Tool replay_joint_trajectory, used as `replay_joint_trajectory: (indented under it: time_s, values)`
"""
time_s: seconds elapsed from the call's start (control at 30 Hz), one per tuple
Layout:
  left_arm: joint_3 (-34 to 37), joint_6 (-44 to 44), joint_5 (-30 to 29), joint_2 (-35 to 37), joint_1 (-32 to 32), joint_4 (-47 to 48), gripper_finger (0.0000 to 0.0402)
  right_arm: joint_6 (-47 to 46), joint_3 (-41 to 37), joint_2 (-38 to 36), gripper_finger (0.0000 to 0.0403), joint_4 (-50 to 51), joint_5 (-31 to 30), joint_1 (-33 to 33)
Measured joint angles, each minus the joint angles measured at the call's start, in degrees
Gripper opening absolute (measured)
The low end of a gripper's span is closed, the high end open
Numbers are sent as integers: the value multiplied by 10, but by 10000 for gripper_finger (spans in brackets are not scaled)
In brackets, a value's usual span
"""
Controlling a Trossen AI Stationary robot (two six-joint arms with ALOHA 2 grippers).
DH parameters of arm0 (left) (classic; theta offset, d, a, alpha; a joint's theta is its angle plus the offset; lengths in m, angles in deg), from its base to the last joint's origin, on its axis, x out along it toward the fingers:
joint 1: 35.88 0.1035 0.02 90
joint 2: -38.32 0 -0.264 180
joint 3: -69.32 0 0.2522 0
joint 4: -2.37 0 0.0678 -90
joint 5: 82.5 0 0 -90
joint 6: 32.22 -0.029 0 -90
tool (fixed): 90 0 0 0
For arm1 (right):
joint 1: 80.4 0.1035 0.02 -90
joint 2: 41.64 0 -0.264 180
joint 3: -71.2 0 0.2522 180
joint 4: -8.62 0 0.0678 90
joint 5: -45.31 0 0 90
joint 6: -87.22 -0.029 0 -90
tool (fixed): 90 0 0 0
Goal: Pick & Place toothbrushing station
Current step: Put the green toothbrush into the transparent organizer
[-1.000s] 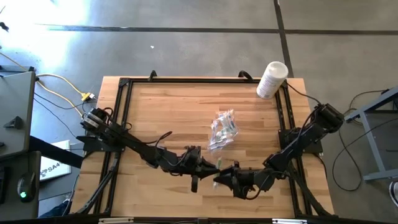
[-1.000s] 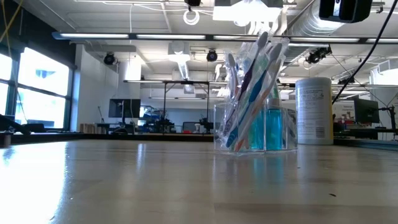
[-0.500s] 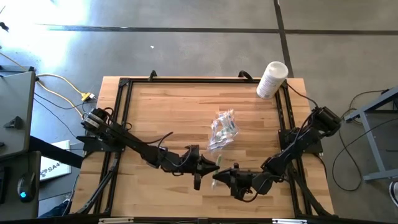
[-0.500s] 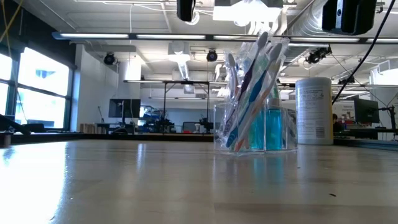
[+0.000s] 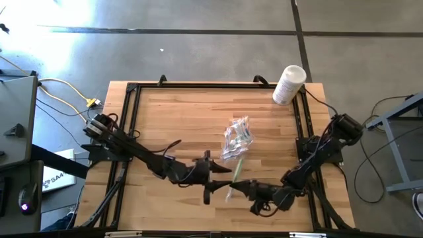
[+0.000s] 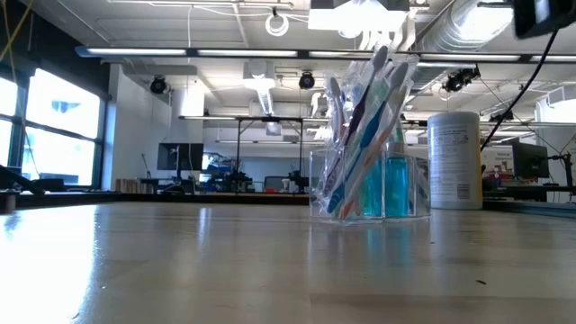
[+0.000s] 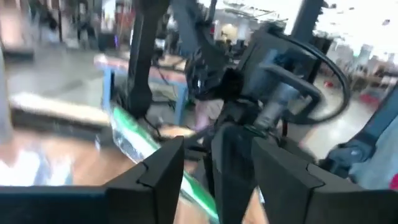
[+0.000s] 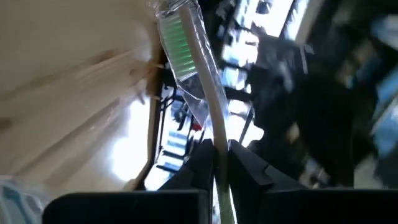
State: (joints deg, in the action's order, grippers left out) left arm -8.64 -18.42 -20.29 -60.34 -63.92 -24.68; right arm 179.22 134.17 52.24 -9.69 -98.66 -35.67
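Observation:
A green toothbrush (image 5: pixel 236 169) in a clear wrapper hangs above the table near its front edge, between my two grippers. My right gripper (image 5: pixel 233 189) is shut on it; its green bristle head (image 8: pixel 179 43) points toward the near edge. My left gripper (image 5: pixel 210 176) stands open right beside it, and the toothbrush (image 7: pixel 132 135) runs past one of its fingers (image 7: pixel 160 171). At mid-table a clear holder (image 5: pixel 236 137) stands on its base, holding several toothbrushes (image 6: pixel 364 135) and teal tubes (image 6: pixel 387 184). My right gripper pinches the toothbrush's handle (image 8: pixel 215 134) between its two fingers, toward the head end. The fingers come in about level from the table's right side and lie across the brush. The brush is lifted clear of the table, head toward the near edge. Whether my left gripper touches it I cannot tell.
A white canister (image 5: pixel 289 84) stands at the far right corner of the wooden table (image 5: pixel 178 119). A black frame (image 5: pixel 129 125) runs along the table's edges. Bare wood lies left of the holder.
My left gripper has opened and let go of the toothbrush, rolling its wrist. My right gripper has rolled too and has taken hold of the brush. The brush has turned, so more of its length now points toward the far edge.

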Motion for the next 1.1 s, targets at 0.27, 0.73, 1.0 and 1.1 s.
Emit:
replay_joint_trajectory:
  time_s: [0.27,0.73,1.0,1.1]
  values:
    - [0,-201,-102,35,-46,8,188,-200,0,-57,19,-76,-132,34]
    - [1,-308,-316,35,-119,65,189,-649,-164,-333,18,-79,53,6]
    - [1,-317,-340,35,-123,98,189,-710,-344,-410,18,-363,205,-114]
    - [1,-316,-352,35,-121,101,189,-746,-388,-410,18,-423,226,-165]
